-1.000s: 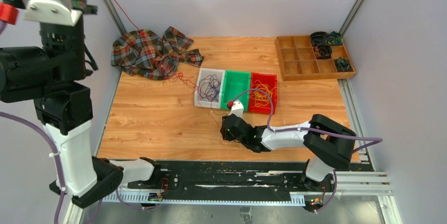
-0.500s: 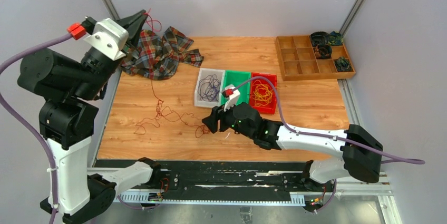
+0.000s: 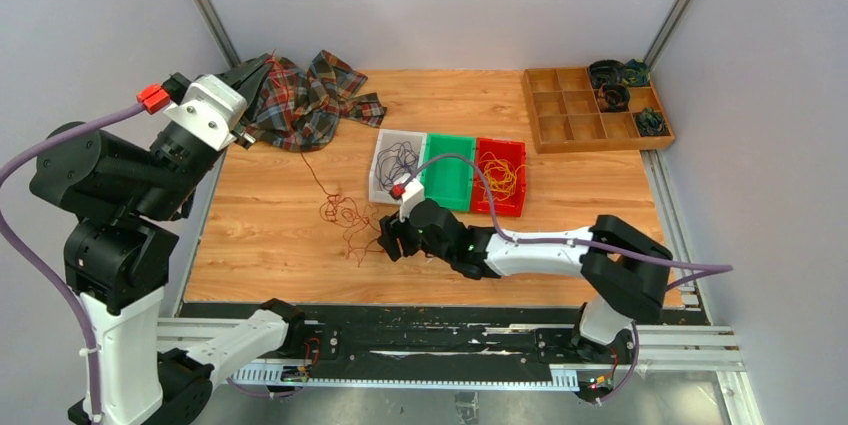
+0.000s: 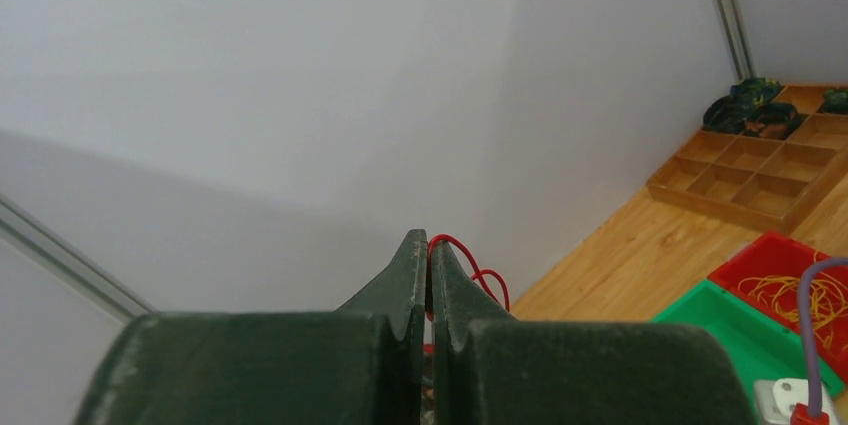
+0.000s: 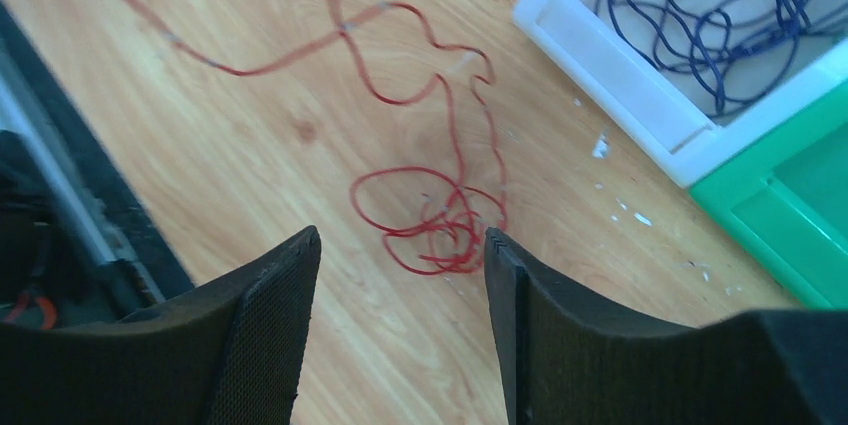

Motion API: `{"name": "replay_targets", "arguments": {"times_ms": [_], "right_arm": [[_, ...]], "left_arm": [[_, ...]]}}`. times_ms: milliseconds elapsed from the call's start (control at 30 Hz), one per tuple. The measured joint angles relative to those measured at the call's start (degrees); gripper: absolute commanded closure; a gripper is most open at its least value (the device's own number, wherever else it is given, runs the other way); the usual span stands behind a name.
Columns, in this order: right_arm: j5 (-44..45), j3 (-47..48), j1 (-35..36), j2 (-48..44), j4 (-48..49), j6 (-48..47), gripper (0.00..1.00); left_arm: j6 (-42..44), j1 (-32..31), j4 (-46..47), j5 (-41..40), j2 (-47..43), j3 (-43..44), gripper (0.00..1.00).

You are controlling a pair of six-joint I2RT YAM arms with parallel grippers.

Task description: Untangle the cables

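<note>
The left gripper (image 4: 428, 248), raised over the plaid cloth (image 3: 300, 95), is clamped on one end of the dark red cable (image 3: 345, 213); the strand drops to a loose snarl on the wooden table (image 3: 270, 245); the right gripper (image 5: 400, 245) hovers just above that snarl, jaws spread, holding nothing; purple cables (image 3: 397, 163) lie in the white bin (image 3: 376, 181), yellow cables (image 3: 497, 177) in the red bin (image 3: 497, 211). Hauling upward could cinch the loops into a knot; pinching several loops together would lock them; the thin strand might slip from the clamped tips.

A dark red cable (image 3: 343, 213) hangs from the raised left tool (image 3: 258, 65), bunching beside the right tool (image 3: 389, 242).
</note>
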Motion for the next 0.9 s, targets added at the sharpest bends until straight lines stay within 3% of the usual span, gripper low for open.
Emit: {"name": "replay_targets", "arguments": {"times_ms": [200,367,667,900], "right_arm": [[4.0,0.3,0.0,4.9,2.4,-3.0,0.39],[4.7,5.9,0.0,10.8,4.7,-6.0,0.42],[5.6,14.2,-0.7,20.5,7.1,-11.1,0.52],[6.1,17.4,-2.2,22.2,7.6,-13.6,0.73]], "left_arm": [[1.3,0.0,-1.2,-0.6,-0.5,-0.8,1.00],[1.4,0.0,-1.9,-0.7,-0.5,-0.9,0.99],[3.0,0.0,-3.2,-1.9,-0.8,-0.9,0.99],[4.4,0.0,-4.4,-2.3,-1.8,-0.9,0.99]]}}
